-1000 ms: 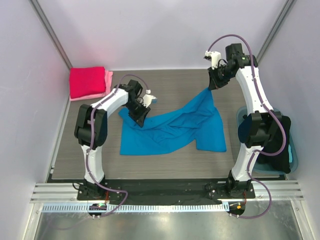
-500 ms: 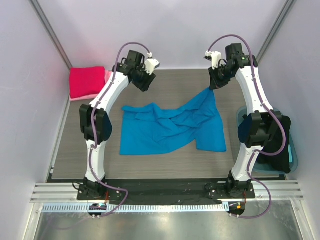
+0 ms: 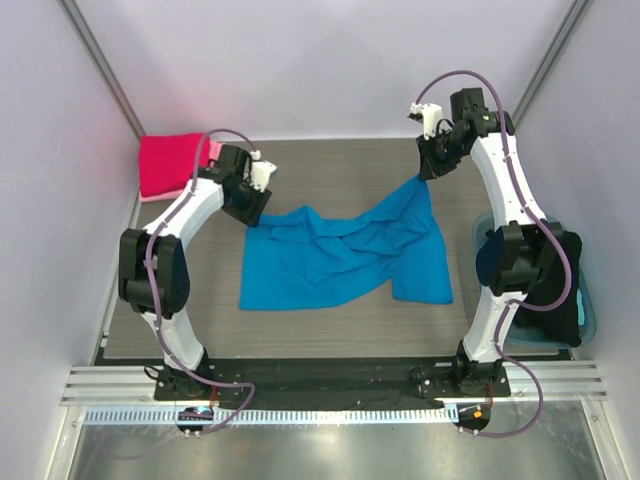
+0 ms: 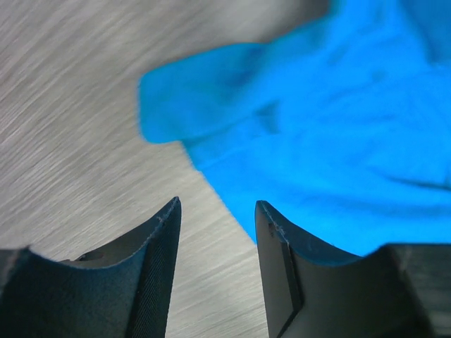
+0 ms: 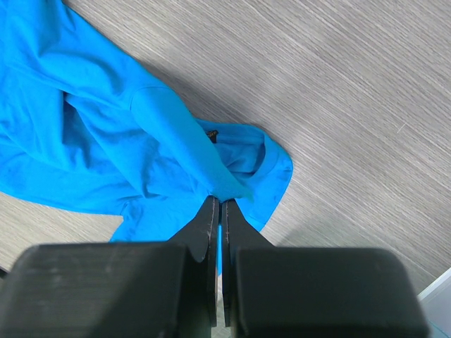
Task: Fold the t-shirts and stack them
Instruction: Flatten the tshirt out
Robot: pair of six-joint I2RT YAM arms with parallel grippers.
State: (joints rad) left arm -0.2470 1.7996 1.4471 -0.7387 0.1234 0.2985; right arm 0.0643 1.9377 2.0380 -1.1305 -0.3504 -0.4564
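Two arms are out over the table, and the blue t-shirt is the one in play, lying rumpled and creased across the middle of the overhead view. Up in the upper right, the right gripper has its fingers pressed tight together on a pinch of that blue cloth. Its wrist camera shows it plainly, a ridge of fabric running straight into the closed tips. From there the cloth is drawn up into a peak, while the rest sprawls flat toward the lower left.

Over on the other side, the left gripper hangs just at the shirt's upper-left corner. Its fingers are spread apart with nothing between them, only bare tabletop and the blue hem just beside one tip.

Far upper left of the overhead view, the red t-shirt sits folded on top of the pink t-shirt, of which only the edges peek out. At the right edge, partly behind the right arm, a blue tub rests.
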